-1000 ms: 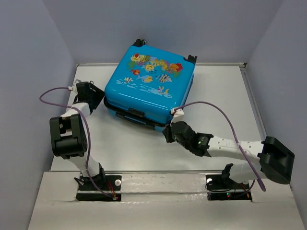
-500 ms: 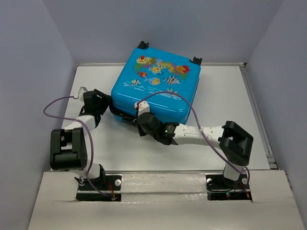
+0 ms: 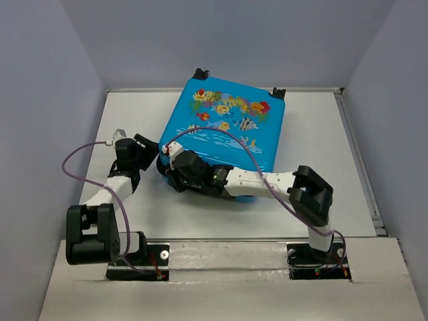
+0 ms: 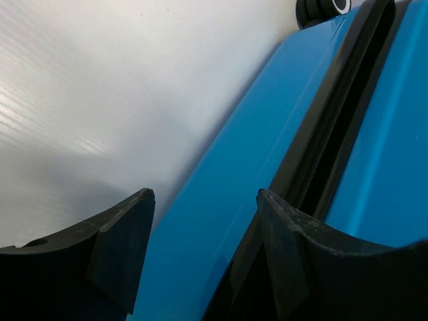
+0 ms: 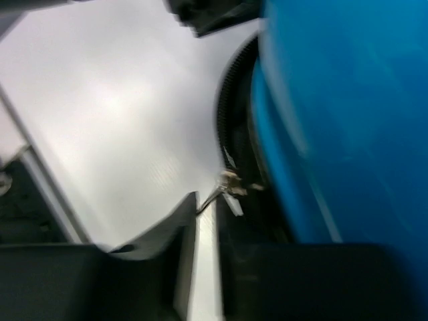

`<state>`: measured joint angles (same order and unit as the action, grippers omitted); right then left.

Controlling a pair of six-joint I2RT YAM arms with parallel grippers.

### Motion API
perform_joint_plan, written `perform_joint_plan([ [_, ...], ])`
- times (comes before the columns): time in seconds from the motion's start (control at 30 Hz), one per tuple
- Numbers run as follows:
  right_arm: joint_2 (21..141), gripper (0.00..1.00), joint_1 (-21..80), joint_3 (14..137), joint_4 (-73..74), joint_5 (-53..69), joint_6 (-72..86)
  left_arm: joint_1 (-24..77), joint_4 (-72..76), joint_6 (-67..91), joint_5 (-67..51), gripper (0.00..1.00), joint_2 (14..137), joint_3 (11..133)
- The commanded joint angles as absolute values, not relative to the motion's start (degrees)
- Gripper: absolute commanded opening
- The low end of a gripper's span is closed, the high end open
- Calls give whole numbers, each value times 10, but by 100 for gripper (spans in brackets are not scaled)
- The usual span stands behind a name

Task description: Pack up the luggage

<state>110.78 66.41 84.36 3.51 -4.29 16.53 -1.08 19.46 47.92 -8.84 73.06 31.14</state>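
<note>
The suitcase [image 3: 227,127] lies flat and closed on the counter [image 3: 314,127], fish picture up, toward the far side and a little turned. One second ago the right gripper [image 3: 168,152] was at the near right corner of the suitcase, and half a second ago at the middle of the near edge. Now it is at the near left corner, so it travels along the zipper [image 4: 328,147] from right to left. The right wrist view is blurred, but its fingers are almost together and the zipper pull [image 5: 231,184] seems to be pinched between them. During this pull the suitcase also turns a bit and slides toward the right and the near side. The left gripper [image 3: 148,144] has its fingers apart, one on each side of the lower shell at the left corner; I cannot tell if it touches. My judgement is that the task is in its closing step: the near side looks zipped, and the left corner comes next.
</note>
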Motion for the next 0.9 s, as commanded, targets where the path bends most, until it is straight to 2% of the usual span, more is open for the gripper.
perform_joint_plan([
  [0.0,1034,44,725,851,-66,92,190,22,165,447,-155,74,696,317],
  [0.03,1014,73,725,819,-60,64,184,21,157,440,-149,74,686,330],
  [0.07,976,82,725,812,-31,48,178,19,149,438,-143,74,682,337],
  [0.17,914,82,725,787,37,-25,159,6,141,434,-140,75,672,352],
  [0.2,868,80,718,774,45,-45,156,5,139,434,-139,75,669,355],
  [0.27,820,38,694,731,70,-92,168,-19,134,432,-140,76,655,360],
  [0.33,746,7,624,693,85,-118,194,-26,131,429,-135,77,639,365],
  [0.37,720,7,556,656,104,-122,206,-28,125,425,-129,78,635,366],
  [0.5,604,7,427,591,154,-202,233,-29,115,418,-129,84,628,369],
  [0.53,592,7,343,583,163,-199,234,-30,114,418,-129,86,627,369],
  [0.63,588,7,185,550,178,-135,242,-37,114,420,-127,89,641,391],
  [0.77,621,7,99,510,141,-84,254,-38,102,415,-127,90,690,448],
  [0.87,673,7,73,503,114,-62,260,-39,106,419,-122,90,719,457],
])
